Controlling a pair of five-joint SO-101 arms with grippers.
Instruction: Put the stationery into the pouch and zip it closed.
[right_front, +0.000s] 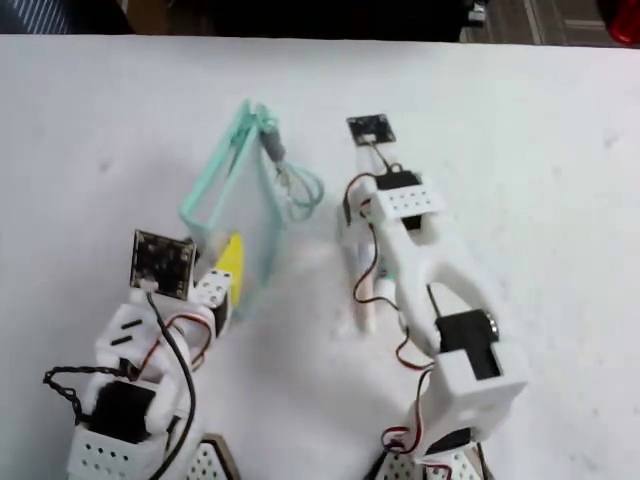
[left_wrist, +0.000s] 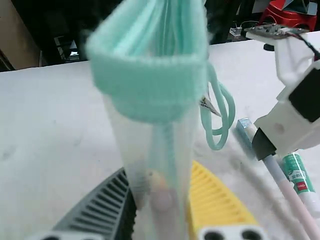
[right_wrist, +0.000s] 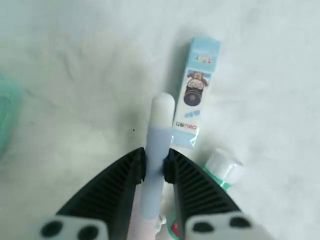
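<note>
Mint-green trim frames the clear pouch (right_front: 240, 200), which stands on edge on the white counter (right_front: 520, 130), toward 10 o'clock from the middle of the high view. Its near end is clamped between the grey and yellow jaws of the left hand (left_wrist: 159, 180). The right hand (right_wrist: 155, 152), at about 4 o'clock from the pouch, is closed on a pale pen (right_wrist: 159, 120). Whether the pen is off the counter yet I cannot tell. Just beside the pen lie a small blue box (right_wrist: 196, 95) and a glue stick (right_wrist: 222, 167), both outside the pouch.

Trouble would most likely start with the grip. The jaws pinch a smooth round barrel on a narrow band, so the pen could pivot or slide while carried and reach the pouch's mouth askew. A skewed tip would probably catch the soft trim rather than go in. The pouch looks limp and is held at one end only, so a push there could fold it over or drag it out of the left hand. The cord loop (left_wrist: 216, 144) at the zip pull hangs on the side facing the right arm and might snag a jaw. A careless lift could also nudge the box or set the glue stick rolling off toward 3 o'clock.
</note>
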